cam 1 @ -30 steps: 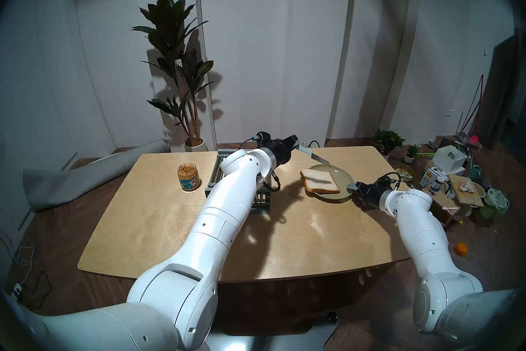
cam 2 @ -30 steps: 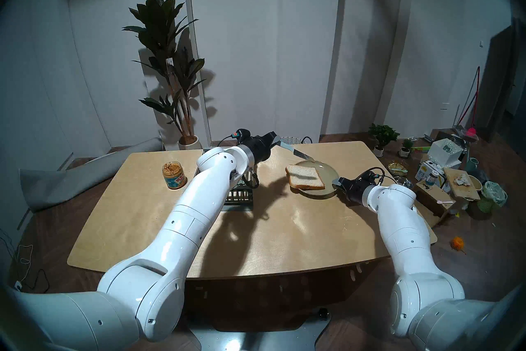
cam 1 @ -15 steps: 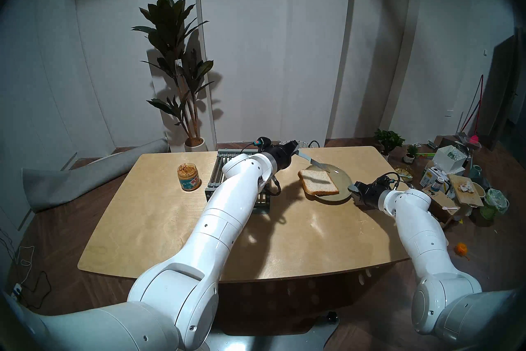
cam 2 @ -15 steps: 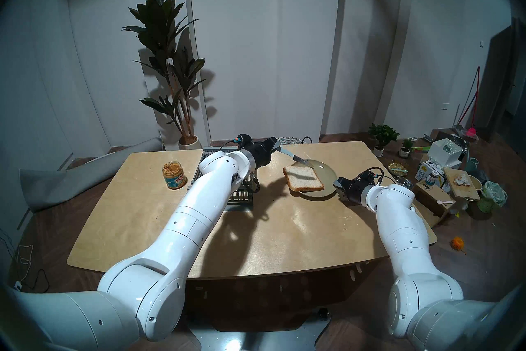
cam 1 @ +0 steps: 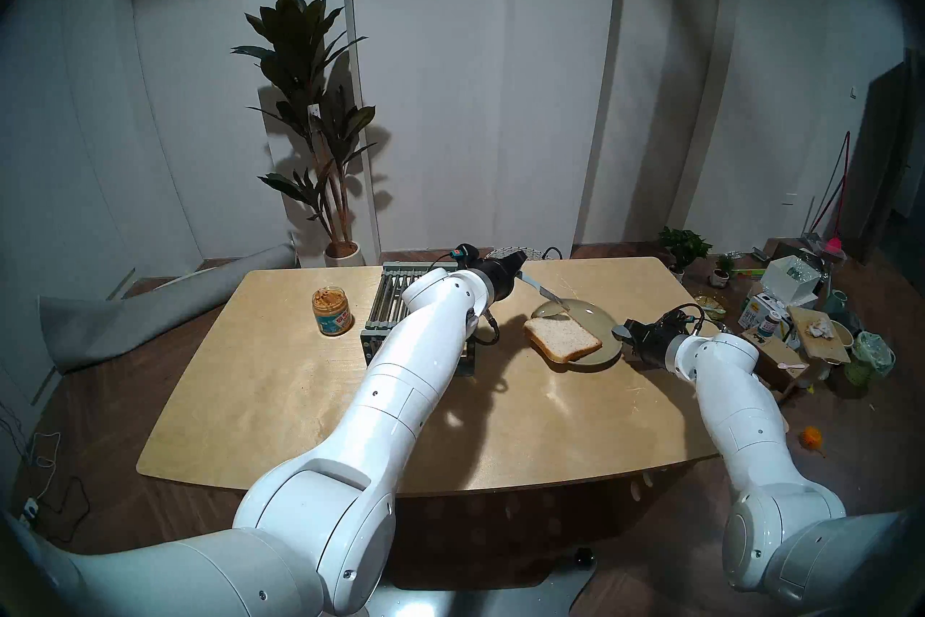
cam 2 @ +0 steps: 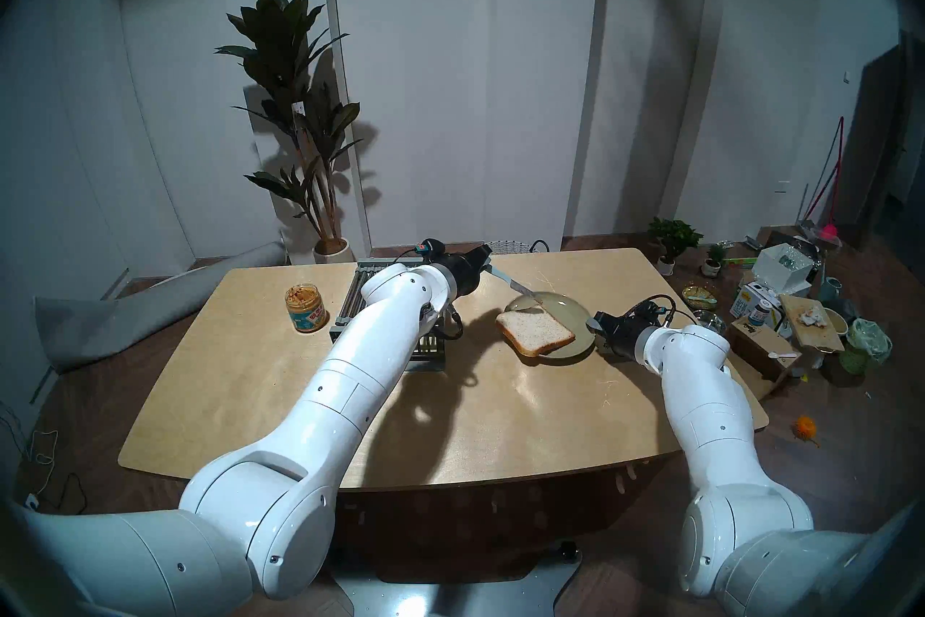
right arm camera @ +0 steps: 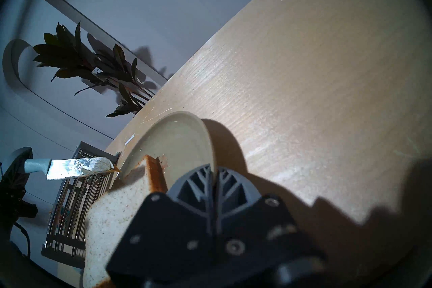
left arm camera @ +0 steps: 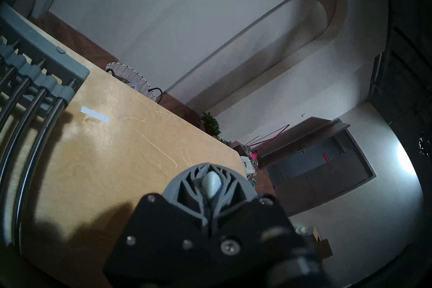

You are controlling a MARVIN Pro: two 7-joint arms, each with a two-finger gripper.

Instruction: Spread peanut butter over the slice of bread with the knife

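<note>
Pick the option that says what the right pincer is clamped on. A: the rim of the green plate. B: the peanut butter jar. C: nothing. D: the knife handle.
A: in the right wrist view the right pincer is closed on the rim of the plate that carries the slice of bread.

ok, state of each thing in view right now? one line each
left gripper: shut on the knife handle.
knife: held, blade tilted down over the plate's far edge, smeared.
right gripper: shut on the plate rim.
plate: on the table.
bread: flat, overhanging the plate's near rim, unspread.
peanut butter jar: upright, lid off.
</note>
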